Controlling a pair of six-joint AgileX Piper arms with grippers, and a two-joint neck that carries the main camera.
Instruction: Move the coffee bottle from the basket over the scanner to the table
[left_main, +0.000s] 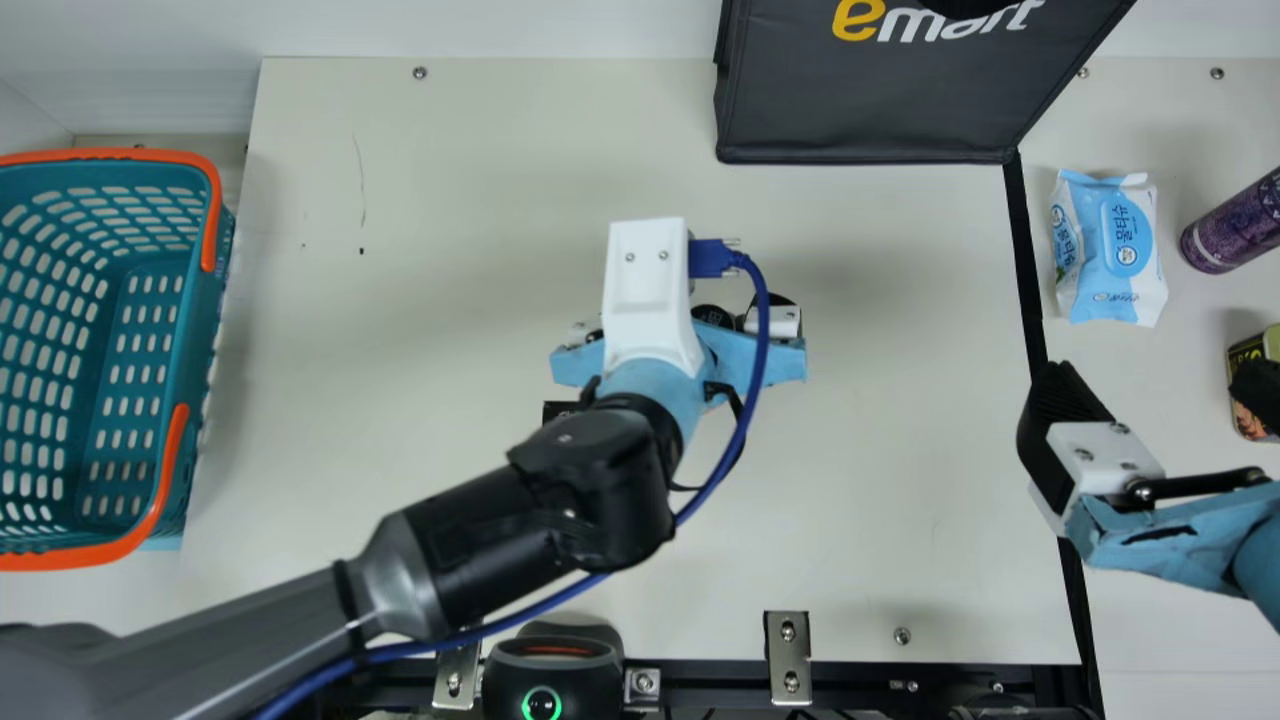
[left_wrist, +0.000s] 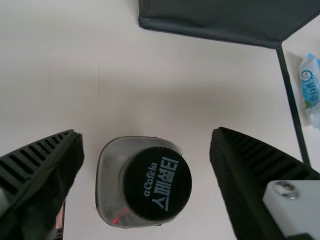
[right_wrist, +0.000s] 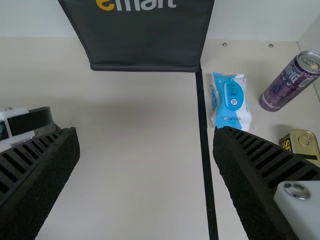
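Above the middle of the table (left_main: 450, 250), my left gripper (left_main: 690, 338) is open around the coffee bottle, whose black cap (left_main: 714, 316) peeks out beside the white wrist part. From the left wrist view, the bottle's cap (left_wrist: 157, 183) and clear squarish shoulder lie between the open fingers of the left gripper (left_wrist: 146, 137), with gaps on both sides. The bottle stands upright. A small red light line falls on it. My right gripper (left_main: 1158, 392) is at the right, open; in the right wrist view the right gripper (right_wrist: 146, 135) holds nothing. The basket (left_main: 190, 300) is at far left; the scanner (left_main: 553, 652) is at the front edge.
A black bag (left_main: 870, 110) stands at the back. Right of the black strip are a wipes pack (left_main: 1108, 248), a purple can (left_main: 1235, 225) and a square tin (left_main: 1250, 420). A small dark-edged item (left_main: 558, 410) lies beside my left gripper.
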